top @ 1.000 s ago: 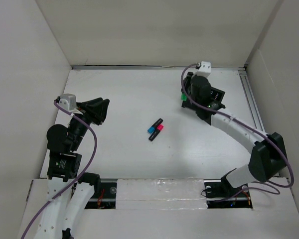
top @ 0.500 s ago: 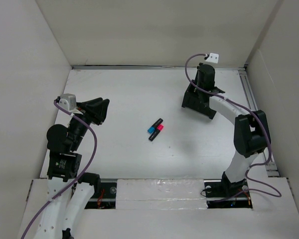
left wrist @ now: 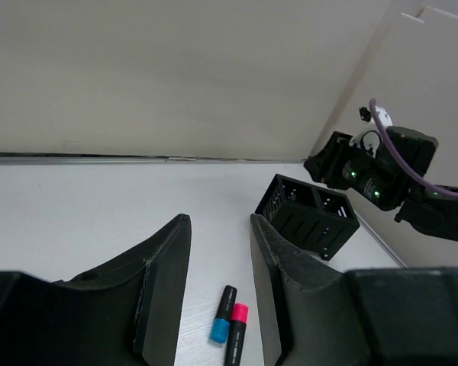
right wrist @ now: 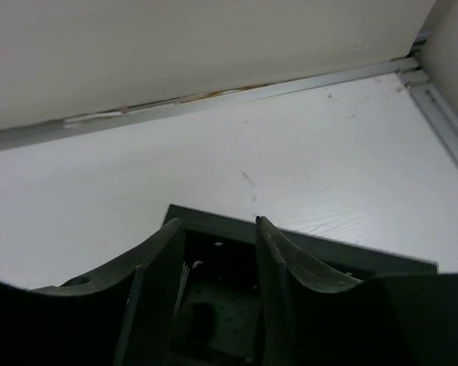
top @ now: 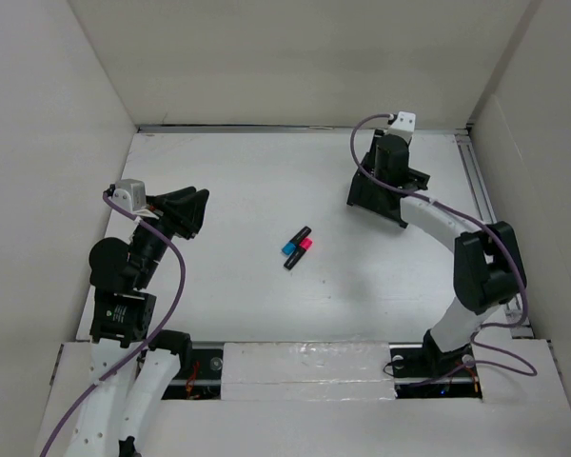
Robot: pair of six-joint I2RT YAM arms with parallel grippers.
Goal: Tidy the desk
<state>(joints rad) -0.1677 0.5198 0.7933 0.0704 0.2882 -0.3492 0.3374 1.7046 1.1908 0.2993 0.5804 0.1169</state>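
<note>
The left claw (top: 198, 204) hangs above the near left part of the desk (top: 247, 181), a broad, flat, matte white tabletop that spreads beneath and all around it. Its two black fingers (left wrist: 164, 290) stand parted, released, with nothing between them.

Ahead of this claw, in line with the gap between its fingers and well apart from the tips, two pens lie flat on the white surface. One is a black marker with a blue cap (top: 292, 244) and the other a black marker with a pink cap (top: 301, 249). They lie side by side and parallel, so close that they seem to touch. From the left wrist, the blue cap is at the end nearer the claw and the pink cap at the far end of its pen.

Farther ahead of the left claw and off to its right stands a black slotted two-compartment plastic box (left wrist: 309, 221), upright on the desk.

The right claw (top: 385, 171) hangs directly over that box, pointing nearly level across it. Its fingers (right wrist: 153, 274) are spread apart, gripping nothing, their tips just above the box's far rim. What lies inside the compartments under them is too dark to make out.

Beyond the right claw, bare desk runs to a metal strip (right wrist: 214, 99) at the foot of the white panel walls (top: 295, 57).
</note>
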